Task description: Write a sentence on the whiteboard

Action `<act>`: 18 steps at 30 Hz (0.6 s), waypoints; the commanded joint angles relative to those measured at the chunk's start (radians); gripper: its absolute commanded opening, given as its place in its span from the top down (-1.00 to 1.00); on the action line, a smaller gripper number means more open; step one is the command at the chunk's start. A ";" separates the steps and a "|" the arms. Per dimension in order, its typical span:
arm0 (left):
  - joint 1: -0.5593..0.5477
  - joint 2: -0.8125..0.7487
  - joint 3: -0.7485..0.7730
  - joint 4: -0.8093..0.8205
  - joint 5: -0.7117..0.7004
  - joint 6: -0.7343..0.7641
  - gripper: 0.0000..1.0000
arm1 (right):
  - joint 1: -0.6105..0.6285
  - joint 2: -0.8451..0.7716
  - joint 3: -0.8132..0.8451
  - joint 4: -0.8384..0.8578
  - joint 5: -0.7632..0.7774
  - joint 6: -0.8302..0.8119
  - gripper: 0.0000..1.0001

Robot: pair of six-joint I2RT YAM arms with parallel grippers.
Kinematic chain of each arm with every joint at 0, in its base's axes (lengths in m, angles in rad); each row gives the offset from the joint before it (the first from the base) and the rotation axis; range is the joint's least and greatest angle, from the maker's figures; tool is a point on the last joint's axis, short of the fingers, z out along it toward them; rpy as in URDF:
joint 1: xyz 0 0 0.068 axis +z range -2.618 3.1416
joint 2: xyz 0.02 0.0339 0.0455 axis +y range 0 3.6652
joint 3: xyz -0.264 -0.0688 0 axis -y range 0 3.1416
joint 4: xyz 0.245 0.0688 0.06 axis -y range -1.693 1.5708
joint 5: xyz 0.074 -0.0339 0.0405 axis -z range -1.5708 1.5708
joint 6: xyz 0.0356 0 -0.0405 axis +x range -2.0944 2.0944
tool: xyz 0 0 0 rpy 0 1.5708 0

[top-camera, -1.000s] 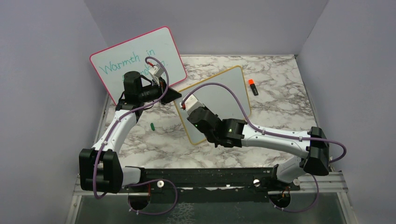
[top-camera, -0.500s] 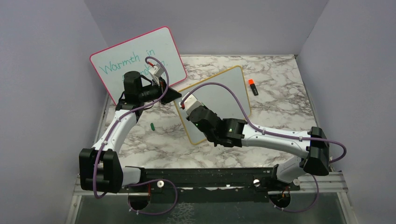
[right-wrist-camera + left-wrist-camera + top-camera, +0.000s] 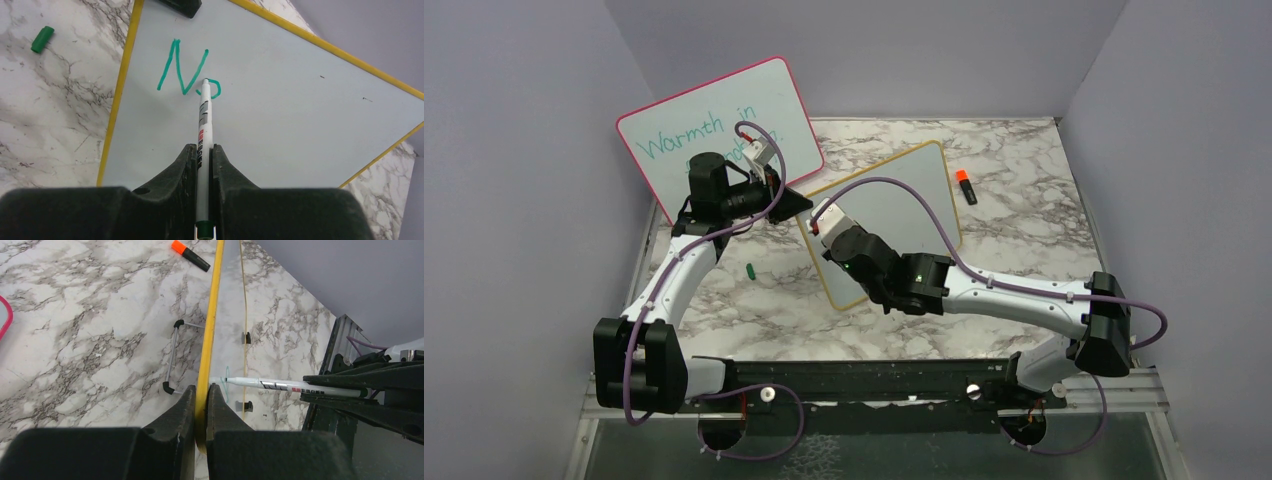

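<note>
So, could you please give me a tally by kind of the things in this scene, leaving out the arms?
Whiteboards: 2 (yellow-framed whiteboard, pink-framed whiteboard)
Markers: 2 (green marker held at the board, orange-capped marker lying on the table)
Loose caps: 1 (green cap)
Total: 5
</note>
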 commanded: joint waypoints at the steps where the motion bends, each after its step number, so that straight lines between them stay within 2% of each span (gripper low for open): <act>1: -0.020 0.021 0.002 -0.059 -0.033 0.057 1.00 | -0.009 -0.004 0.007 -0.015 -0.065 0.001 1.00; 18: -0.019 0.020 0.003 -0.085 -0.039 0.061 1.00 | -0.008 -0.011 -0.023 -0.096 -0.057 0.036 0.99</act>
